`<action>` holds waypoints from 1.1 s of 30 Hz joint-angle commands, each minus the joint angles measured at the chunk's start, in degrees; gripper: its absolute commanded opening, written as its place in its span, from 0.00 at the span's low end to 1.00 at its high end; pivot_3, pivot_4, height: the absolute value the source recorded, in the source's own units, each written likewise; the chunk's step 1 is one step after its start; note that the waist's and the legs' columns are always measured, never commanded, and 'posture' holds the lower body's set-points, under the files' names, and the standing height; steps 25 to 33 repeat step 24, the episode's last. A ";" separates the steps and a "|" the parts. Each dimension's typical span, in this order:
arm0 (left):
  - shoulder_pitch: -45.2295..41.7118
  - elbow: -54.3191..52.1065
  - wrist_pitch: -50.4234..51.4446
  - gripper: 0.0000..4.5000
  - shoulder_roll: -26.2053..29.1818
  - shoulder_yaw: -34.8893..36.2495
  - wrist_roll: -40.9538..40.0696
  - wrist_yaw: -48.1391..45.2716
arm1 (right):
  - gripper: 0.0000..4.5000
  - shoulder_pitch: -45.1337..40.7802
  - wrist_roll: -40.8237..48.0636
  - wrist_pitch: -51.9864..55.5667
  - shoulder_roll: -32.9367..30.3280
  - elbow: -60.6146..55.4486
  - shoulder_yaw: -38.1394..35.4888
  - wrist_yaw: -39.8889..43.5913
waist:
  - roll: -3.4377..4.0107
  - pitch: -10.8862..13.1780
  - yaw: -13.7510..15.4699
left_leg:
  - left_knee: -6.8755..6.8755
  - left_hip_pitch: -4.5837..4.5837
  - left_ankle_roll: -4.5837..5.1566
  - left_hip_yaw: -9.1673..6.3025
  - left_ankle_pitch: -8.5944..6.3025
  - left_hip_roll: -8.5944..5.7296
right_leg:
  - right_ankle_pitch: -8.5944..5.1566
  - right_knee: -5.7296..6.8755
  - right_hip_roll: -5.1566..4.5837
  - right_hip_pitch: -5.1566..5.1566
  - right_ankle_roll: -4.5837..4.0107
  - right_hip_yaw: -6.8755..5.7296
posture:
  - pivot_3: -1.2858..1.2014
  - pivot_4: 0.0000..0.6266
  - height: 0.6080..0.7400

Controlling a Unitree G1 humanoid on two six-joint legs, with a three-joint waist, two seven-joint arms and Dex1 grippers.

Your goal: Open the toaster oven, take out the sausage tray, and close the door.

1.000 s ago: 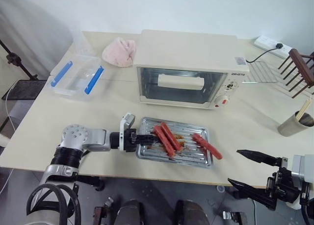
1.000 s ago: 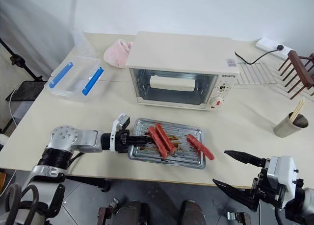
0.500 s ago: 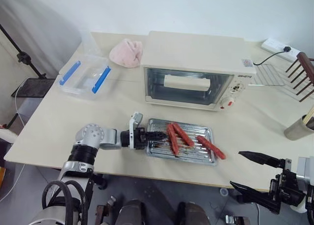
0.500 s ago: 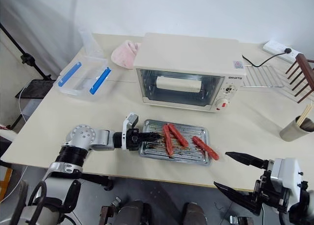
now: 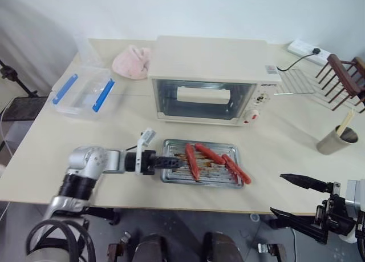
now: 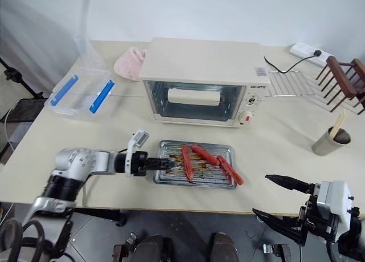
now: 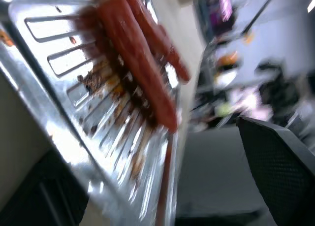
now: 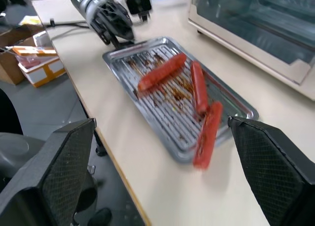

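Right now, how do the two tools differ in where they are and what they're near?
The left tool reaches in level from the side, its black fingers at the near-left edge of the shallow shiny metal tray of red sausages. The right tool hangs off the cream table's front edge, clear of the tray, touching nothing. Both stand open and hold nothing.
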 commanded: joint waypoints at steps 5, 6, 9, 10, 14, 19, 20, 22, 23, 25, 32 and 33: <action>11.40 -3.74 -34.07 1.00 8.04 6.86 11.95 -16.96 | 1.00 -4.18 0.08 -0.73 -2.24 2.70 0.11 2.67 | -0.01 0.03 -0.28 | -0.06 -0.06 -0.07 0.05 -0.06 0.10 | -0.06 0.03 -0.02 -0.17 -0.11 0.00 | 0.52 0.24 1.00; 13.42 -3.83 -39.68 1.00 9.28 8.48 13.44 -19.68 | 1.00 -4.94 0.14 -0.73 -2.56 3.27 0.27 3.12 | -0.03 0.04 -0.23 | -0.06 -0.12 -0.06 0.04 -0.07 0.13 | -0.06 0.01 -0.04 -0.23 -0.12 -0.02 | 0.52 0.24 1.00; 17.49 -3.14 -51.81 1.00 10.58 13.04 15.84 -24.17 | 1.00 -6.81 -0.05 -1.01 -2.97 4.50 0.93 4.15 | -0.02 0.05 0.00 | -0.07 -0.18 0.02 0.08 -0.12 0.17 | -0.06 -0.02 -0.13 -0.29 -0.12 -0.01 | 0.52 0.24 1.00; 18.17 -2.47 -54.55 1.00 10.67 14.16 16.59 -24.59 | 1.00 -7.24 -0.14 -1.06 -3.03 4.80 1.11 4.41 | -0.02 0.06 0.11 | -0.07 -0.19 0.05 0.07 -0.14 0.17 | -0.06 -0.05 -0.17 -0.28 -0.11 -0.03 | 0.52 0.24 1.00; 20.77 -2.59 -55.68 1.00 13.09 19.32 15.61 -25.95 | 1.00 -9.53 -0.87 -2.01 -3.22 6.77 1.93 6.01 | -0.05 0.07 0.32 | -0.03 -0.23 0.19 0.11 -0.22 0.13 | -0.04 -0.10 -0.24 -0.27 -0.08 -0.02 | 0.52 0.24 1.00; 23.36 -4.88 -58.05 1.00 13.30 23.72 15.78 -24.39 | 1.00 -12.12 -1.49 -2.43 -3.88 9.46 2.86 7.45 | -0.06 0.08 0.01 | -0.04 -0.21 0.23 0.18 -0.25 0.15 | -0.02 -0.09 -0.22 -0.27 -0.03 -0.04 | 0.52 0.24 1.00; 23.12 -5.00 -58.29 1.00 12.71 24.08 15.74 -23.57 | 1.00 -12.52 -1.56 -2.47 -3.94 9.94 3.08 7.85 | -0.05 0.08 0.02 | -0.03 -0.22 0.23 0.18 -0.25 0.15 | -0.01 -0.08 -0.22 -0.27 -0.02 -0.05 | 0.52 0.24 1.00; 22.77 -5.24 -58.23 1.00 12.17 24.09 16.01 -22.44 | 1.00 -13.27 -1.86 -2.51 -4.00 10.46 3.53 8.20 | -0.05 0.08 -0.08 | -0.03 -0.19 0.22 0.21 -0.25 0.14 | 0.00 -0.07 -0.22 -0.26 0.01 -0.04 | 0.52 0.24 1.00; 22.72 -5.54 -57.61 1.00 11.98 23.95 15.86 -22.01 | 1.00 -13.50 -1.94 -2.49 -3.97 10.58 3.63 8.25 | -0.05 0.08 -0.14 | -0.03 -0.19 0.22 0.22 -0.25 0.14 | 0.01 -0.07 -0.21 -0.26 0.02 -0.04 | 0.52 0.24 1.00; 22.57 -5.77 -57.56 1.00 12.06 23.58 16.51 -21.42 | 1.00 -13.80 -2.05 -2.47 -3.96 10.68 3.81 8.16 | -0.05 0.08 -0.14 | -0.03 -0.19 0.22 0.24 -0.25 0.13 | 0.01 -0.06 -0.19 -0.27 0.02 -0.05 | 0.52 0.24 1.00; 22.57 -5.77 -57.56 1.00 12.06 23.58 16.51 -21.42 | 1.00 -13.80 -2.05 -2.47 -3.96 10.68 3.81 8.16 | -0.05 0.08 -0.14 | -0.03 -0.19 0.22 0.24 -0.25 0.13 | 0.01 -0.06 -0.19 -0.27 0.02 -0.05 | 0.52 0.24 1.00; 22.57 -5.77 -57.56 1.00 12.06 23.58 16.51 -21.42 | 1.00 -13.80 -2.05 -2.47 -3.96 10.68 3.81 8.16 | -0.05 0.08 -0.14 | -0.03 -0.19 0.22 0.24 -0.25 0.13 | 0.01 -0.06 -0.19 -0.27 0.02 -0.05 | 0.52 0.24 1.00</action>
